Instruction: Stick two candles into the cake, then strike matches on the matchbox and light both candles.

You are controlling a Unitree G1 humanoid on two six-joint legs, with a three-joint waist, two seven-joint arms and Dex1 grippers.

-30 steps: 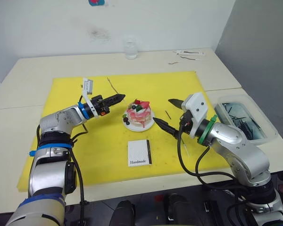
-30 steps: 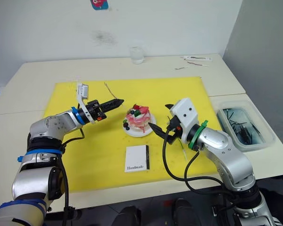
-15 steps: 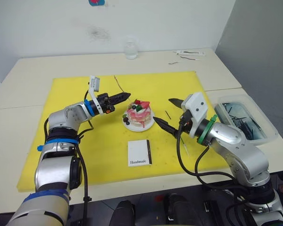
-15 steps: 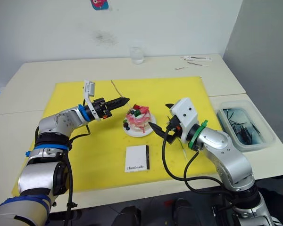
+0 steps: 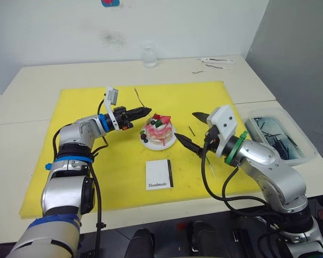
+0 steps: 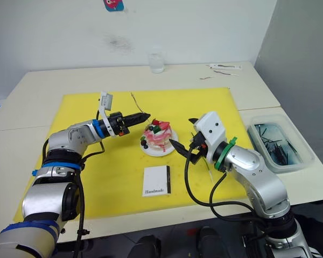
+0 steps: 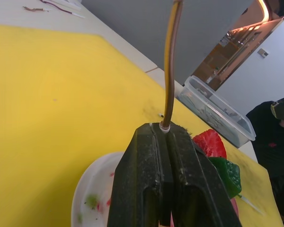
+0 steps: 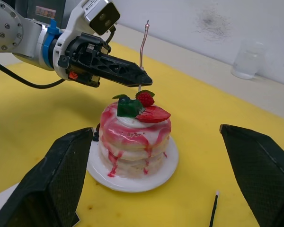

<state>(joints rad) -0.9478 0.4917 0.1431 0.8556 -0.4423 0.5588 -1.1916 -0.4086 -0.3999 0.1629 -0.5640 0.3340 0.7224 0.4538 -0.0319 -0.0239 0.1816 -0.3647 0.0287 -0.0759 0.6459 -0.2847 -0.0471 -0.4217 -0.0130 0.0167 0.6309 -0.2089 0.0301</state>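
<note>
The left gripper [image 5: 146, 111] is pinching one thin candle [image 8: 142, 49] between its closed fingers, just at the left of the cake [image 5: 159, 130], above its top. The candle is pointing up. The right gripper [image 5: 192, 129] is waiting with fingers wide apart at the right of the cake. The matchbox [image 5: 159, 174] is lying near the cake on the yellow mat [image 5: 86, 172]. One match [image 8: 213, 213] is lying right of the plate [image 8: 164, 168].

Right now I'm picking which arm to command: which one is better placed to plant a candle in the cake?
The left. Its left gripper is shut on a candle right beside the top of the cake. The right gripper is open, holding nothing.
</note>
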